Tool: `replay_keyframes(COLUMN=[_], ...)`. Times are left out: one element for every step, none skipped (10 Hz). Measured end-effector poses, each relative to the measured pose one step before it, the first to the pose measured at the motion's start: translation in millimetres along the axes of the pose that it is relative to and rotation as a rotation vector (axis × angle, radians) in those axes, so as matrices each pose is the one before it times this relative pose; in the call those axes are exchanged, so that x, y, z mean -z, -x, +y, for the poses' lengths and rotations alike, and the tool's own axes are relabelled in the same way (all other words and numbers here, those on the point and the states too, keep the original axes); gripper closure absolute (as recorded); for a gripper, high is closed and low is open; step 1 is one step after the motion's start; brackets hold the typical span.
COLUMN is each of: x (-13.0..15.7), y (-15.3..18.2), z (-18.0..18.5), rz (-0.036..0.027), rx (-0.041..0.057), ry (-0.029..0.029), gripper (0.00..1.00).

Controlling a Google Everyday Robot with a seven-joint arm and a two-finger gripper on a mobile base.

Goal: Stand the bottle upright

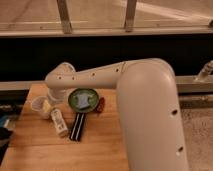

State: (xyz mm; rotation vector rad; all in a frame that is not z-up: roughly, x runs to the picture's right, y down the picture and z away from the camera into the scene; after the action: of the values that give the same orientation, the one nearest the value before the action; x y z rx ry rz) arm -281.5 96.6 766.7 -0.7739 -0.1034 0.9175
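Observation:
The bottle [59, 121] is small, slim and white with a dark label. It lies on its side on the wooden table [45, 150], just in front of the white round cup [36, 105]. My white arm [95, 75] reaches in from the right, bends at the far left and drops toward the table. My gripper [51, 101] hangs at its end, right next to the cup and just behind the bottle's far end. The wrist hides most of the gripper.
A green pan's black handle with white stripes [77, 126] lies right of the bottle. At its far end sits the green pan [82, 98] holding a pale object, with a small red thing [101, 103] beside it. My arm's bulk [155, 125] covers the table's right side. A dark wall with a rail runs behind.

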Motion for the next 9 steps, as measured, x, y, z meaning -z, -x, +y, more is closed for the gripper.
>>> replay_keyframes(x=[-0.75, 0.86, -0.09, 0.39, -1.1, -4.43, -6.23, -4.86, -5.2], y=[1.01, -0.14, -0.37, -0.09, -2.39, -4.48, -2.2, 1.28, 0.45], z=[0.13, -1.29, -0.61, 1.62, -0.47, -1.74, -3.43, -1.33, -2.11], rz=[-0.00073, -0.00117, 0.00039, 0.00244, 0.00989, 0.01343, 0.00956, 0.00385, 0.00213], rx=[0.00002, -0.00204, -0.00092, 0.00074, -0.00744, -0.00482, -0.0055, 0.00291, -0.00201], ry=[0.00411, -0.00095, -0.0004, -0.00293, -0.00629, -0.00267, 0.0037, 0.01283, 0.01393], gripper=[0.35, 0.35, 0.35, 0.35, 0.35, 0.35, 0.35, 0.35, 0.35])
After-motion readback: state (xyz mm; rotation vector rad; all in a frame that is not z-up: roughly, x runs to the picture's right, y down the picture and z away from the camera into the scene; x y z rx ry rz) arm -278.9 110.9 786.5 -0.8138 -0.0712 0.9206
